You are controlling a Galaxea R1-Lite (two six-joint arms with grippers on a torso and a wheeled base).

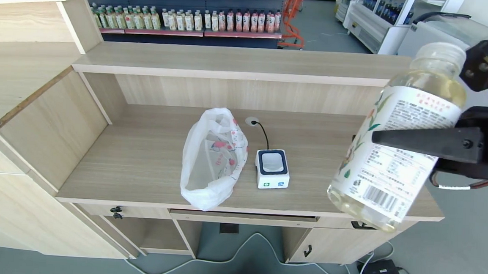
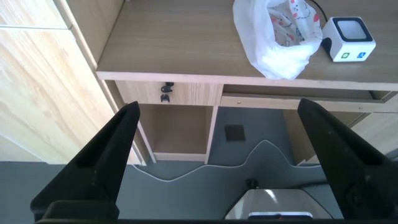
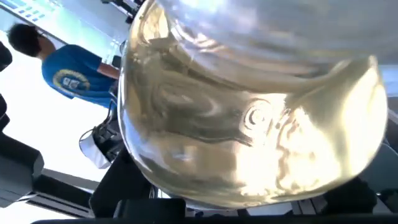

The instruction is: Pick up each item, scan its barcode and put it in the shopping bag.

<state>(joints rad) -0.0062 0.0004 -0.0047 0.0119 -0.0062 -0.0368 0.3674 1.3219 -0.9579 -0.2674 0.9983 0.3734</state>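
The right tool (image 1: 396, 135) is closed on the bottle (image 1: 390, 171), one finger lying across the label at mid-height. The bottle hangs raised over the right end of the counter (image 1: 141, 160), its long axis tilted: cap up and to the right, base down and towards the near edge. The barcode (image 1: 382, 200) sits low on the label and faces the robot, not downward. The scanner (image 1: 271, 168) lies below and to the left of the bottle, window facing up, so presenting the code probably requires a leftward carry plus a roll. The shopping bag (image 1: 213, 158) lies just beside the scanner, further left, mouth open upward. The left tool (image 2: 221, 106) is open and empty, raised higher than the counter top. The rear wall and left side panel limit travel; the space above the scanner is open.
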